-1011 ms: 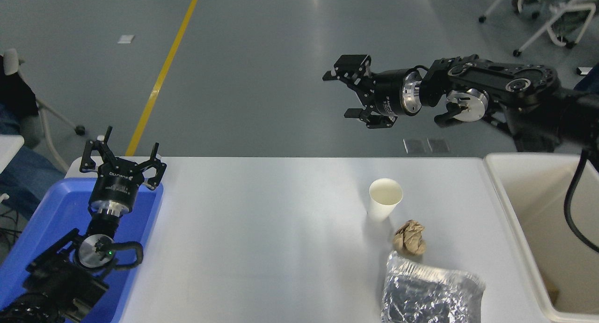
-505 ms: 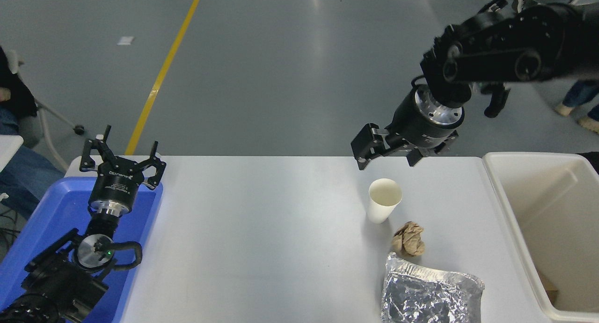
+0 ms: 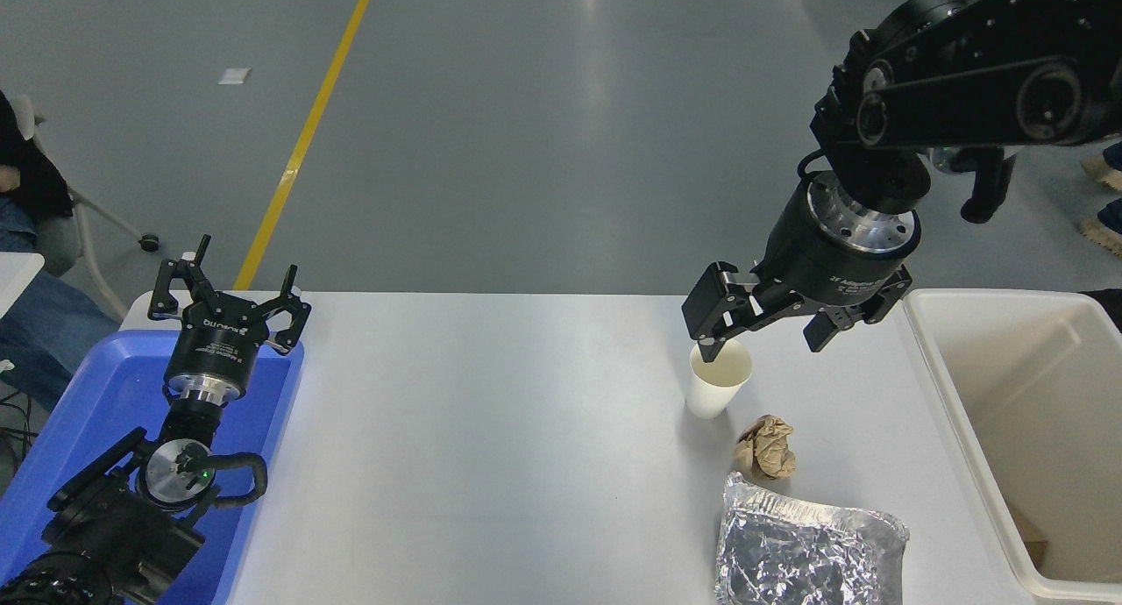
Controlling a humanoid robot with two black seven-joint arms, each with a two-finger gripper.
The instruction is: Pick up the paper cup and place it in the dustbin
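Observation:
A plain white paper cup (image 3: 717, 386) stands upright on the white table (image 3: 491, 430), right of the middle. My right gripper (image 3: 763, 342) is open and points down high above the table, its left finger hiding part of the cup's rim from view. The cream-white dustbin (image 3: 1026, 430) stands at the table's right end, right of the cup. My left gripper (image 3: 230, 291) is open and parked over the blue tray at the lower left.
A crumpled brown paper ball (image 3: 766, 447) lies just in front of the cup. A crinkled foil container (image 3: 802, 548) lies nearer the front edge. A blue tray (image 3: 96, 395) sits at the left. A person's leg shows at the far left.
My right arm has swung from pointing left, high over the floor, to pointing down, and has come nearer at about the same height until the open gripper hides part of the cup's rim from view. The cup has not moved.

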